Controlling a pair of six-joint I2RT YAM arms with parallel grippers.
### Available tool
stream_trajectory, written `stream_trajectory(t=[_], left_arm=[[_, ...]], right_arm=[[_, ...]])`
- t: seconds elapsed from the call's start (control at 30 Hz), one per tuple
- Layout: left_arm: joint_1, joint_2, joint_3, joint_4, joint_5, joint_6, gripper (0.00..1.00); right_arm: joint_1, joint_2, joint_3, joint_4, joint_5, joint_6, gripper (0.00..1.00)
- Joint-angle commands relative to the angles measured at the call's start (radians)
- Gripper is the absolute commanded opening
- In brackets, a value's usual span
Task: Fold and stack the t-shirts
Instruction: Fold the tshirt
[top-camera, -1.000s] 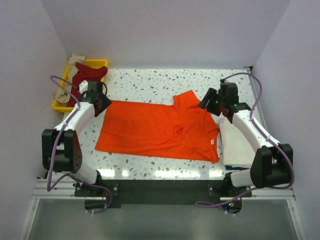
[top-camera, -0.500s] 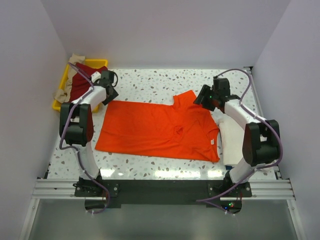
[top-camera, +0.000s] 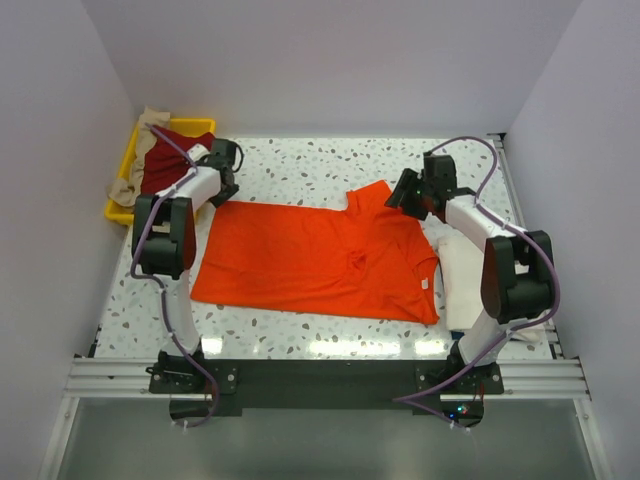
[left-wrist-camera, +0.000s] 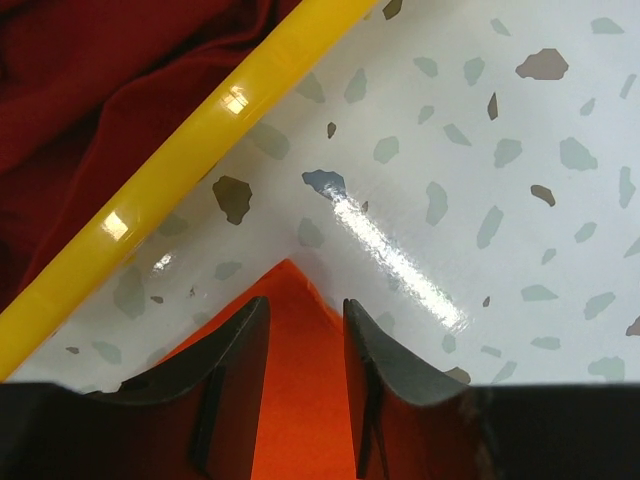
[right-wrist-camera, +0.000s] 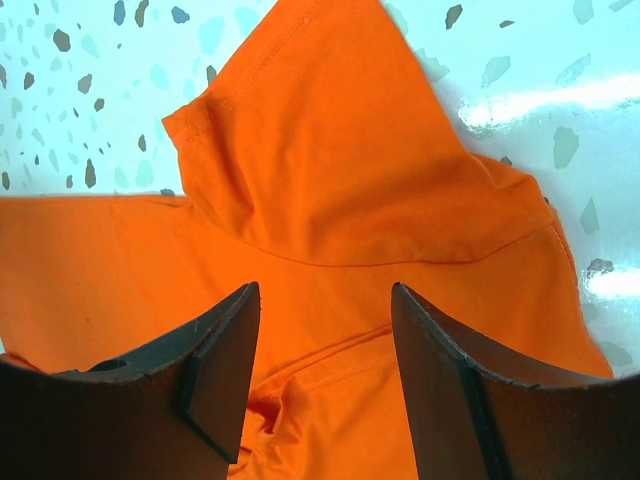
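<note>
**Orange shirt lies flat, a gripper at each far end**

The orange t-shirt (top-camera: 320, 260) lies spread across the middle of the speckled table (top-camera: 320, 165), its small white tag (top-camera: 424, 284) near the right hem. A folded cream-white t-shirt (top-camera: 470, 280) sits just beside it on the right, partly under the right arm. At the far left, the yellow tray (top-camera: 195, 127) holds a dark red t-shirt (top-camera: 165, 165) and a beige one (top-camera: 150, 120) that hangs over its rim.

The left gripper (left-wrist-camera: 303, 315) is at the shirt's far-left corner, close to the tray. Only its wrist view shows the narrow gap between its jaws, with the cloth's pointed tip lying in it. The right gripper (right-wrist-camera: 325, 300) hangs over the far sleeve. Its wrist view shows the jaws set wide apart and the folded-over sleeve beneath them, with nothing gripped.
</note>
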Motion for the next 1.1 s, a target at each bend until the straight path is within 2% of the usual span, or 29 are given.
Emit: stream_trajectory(t=[0.0, 0.27, 0.43, 0.7, 1.07], left_arm=[[-0.003, 0.028, 0.051, -0.007, -0.031, -0.033, 0.4], [-0.003, 0.06, 0.052, -0.021, -0.025, -0.042, 0.33], [-0.003, 0.054, 0.043, -0.023, -0.021, -0.039, 0.16], [-0.003, -0.009, -0.009, 0.011, 0.007, -0.012, 0.02], [-0.004, -0.06, -0.055, 0.042, 0.041, 0.017, 0.0]], right_arm=[[0.004, -0.002, 0.045, 0.034, -0.008, -0.018, 0.58], [0.003, 0.01, 0.05, 0.032, -0.008, -0.025, 0.58], [0.001, 0.046, 0.085, 0.023, -0.005, -0.036, 0.58], [-0.005, 0.199, 0.232, -0.003, 0.037, -0.077, 0.59], [-0.01, 0.438, 0.534, -0.073, 0.122, -0.122, 0.55]])
